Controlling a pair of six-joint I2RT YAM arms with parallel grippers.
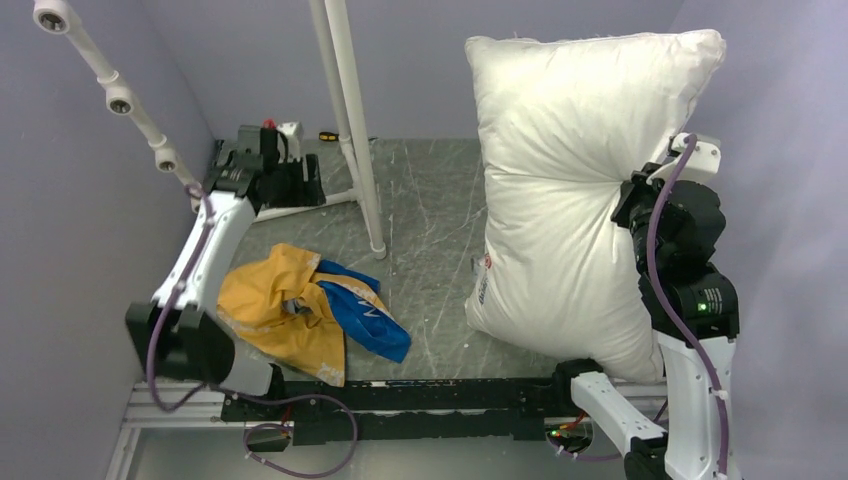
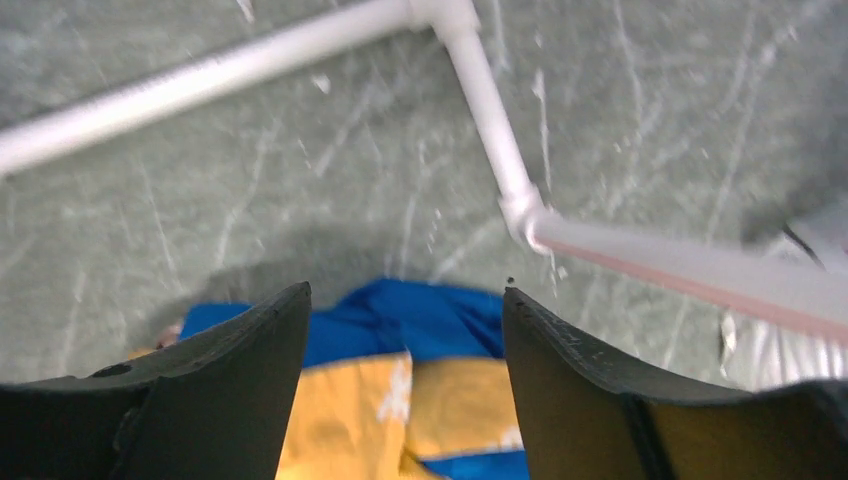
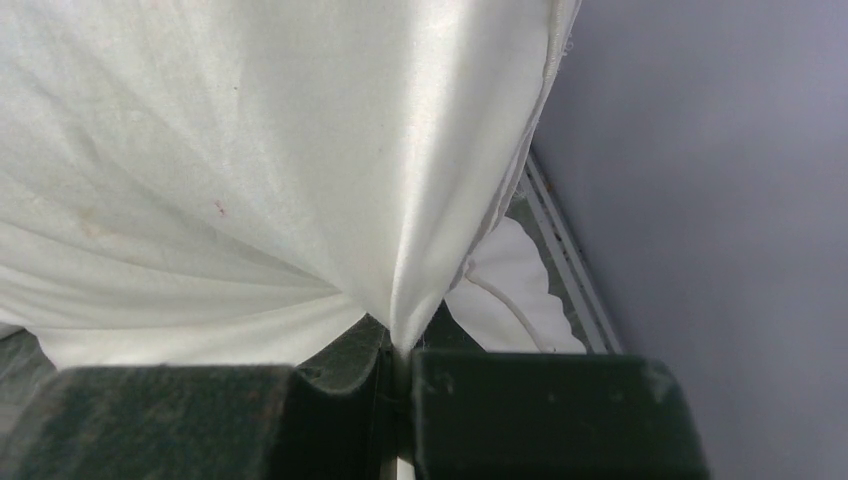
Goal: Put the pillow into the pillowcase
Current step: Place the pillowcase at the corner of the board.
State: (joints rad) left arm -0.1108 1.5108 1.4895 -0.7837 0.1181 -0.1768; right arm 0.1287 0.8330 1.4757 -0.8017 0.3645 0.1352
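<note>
Top external view: right fingers (image 3: pixel 520 410) pinch the side seam of the plump white stuffed pillow (image 1: pixel 560 200), its long axis upright. The crumpled blue-and-yellow fabric pillowcase (image 1: pixel 300 310) lies on the grey surface (image 1: pixel 430 200) beneath the wide-spread left fingers (image 2: pixel 250 340), apparently untouched.

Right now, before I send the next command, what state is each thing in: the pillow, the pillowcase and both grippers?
pillow: held upright, pinched at its right edge, not in the pillowcase.
pillowcase: crumpled on the table, unheld, yellow and blue sides both showing.
left gripper: open, empty, above the pillowcase.
right gripper: shut on a fold of the pillow's fabric.
</note>
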